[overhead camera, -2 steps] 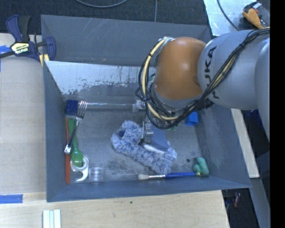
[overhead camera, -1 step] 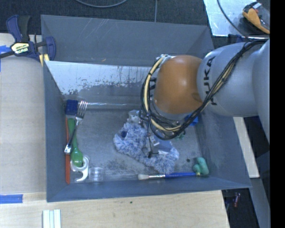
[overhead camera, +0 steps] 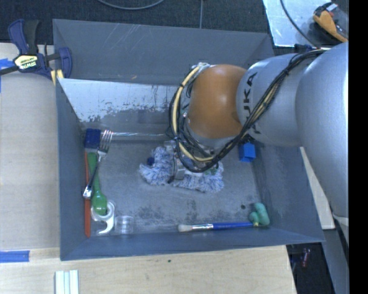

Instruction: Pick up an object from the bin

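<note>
Grey metal bin (overhead camera: 70, 182): flat, scuffed floor. Arm (overhead camera: 294, 103), with domed orange wrist cover (overhead camera: 214, 103), stands over mid-bin and masks the jaws; whether they are apart or together cannot be told. Beneath it, at bin centre, lies a shaggy blue-and-white cloth bundle (overhead camera: 156, 170), soft and irregular. Slim blue-handled brush (overhead camera: 218, 226) along the near wall. Small blue block (overhead camera: 247, 152) right of the bundle

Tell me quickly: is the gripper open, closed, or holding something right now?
Gripper: cannot be told; it is down over the blue-white rag.
</note>
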`<action>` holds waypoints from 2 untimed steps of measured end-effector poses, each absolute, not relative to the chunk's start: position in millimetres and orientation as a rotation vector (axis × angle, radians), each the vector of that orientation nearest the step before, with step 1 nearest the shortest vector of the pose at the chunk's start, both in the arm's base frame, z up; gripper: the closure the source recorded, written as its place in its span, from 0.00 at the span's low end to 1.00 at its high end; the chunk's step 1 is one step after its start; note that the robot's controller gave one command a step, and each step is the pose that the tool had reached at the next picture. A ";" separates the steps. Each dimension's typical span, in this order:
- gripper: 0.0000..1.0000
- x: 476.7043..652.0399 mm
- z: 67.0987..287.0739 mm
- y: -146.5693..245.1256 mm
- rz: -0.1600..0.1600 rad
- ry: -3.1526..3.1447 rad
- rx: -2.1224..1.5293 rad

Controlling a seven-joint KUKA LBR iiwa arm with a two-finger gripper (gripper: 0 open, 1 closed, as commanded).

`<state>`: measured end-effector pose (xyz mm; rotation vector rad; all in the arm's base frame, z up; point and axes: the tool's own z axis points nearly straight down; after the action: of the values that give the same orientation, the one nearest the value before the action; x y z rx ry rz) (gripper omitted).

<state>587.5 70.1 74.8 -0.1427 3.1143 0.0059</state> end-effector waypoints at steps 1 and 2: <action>1.00 587.5 74.8 70.0 0.006 3.114 -0.142; 1.00 578.5 173.3 69.6 0.004 3.121 -0.148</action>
<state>578.5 69.6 173.3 -0.1483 3.1207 0.0042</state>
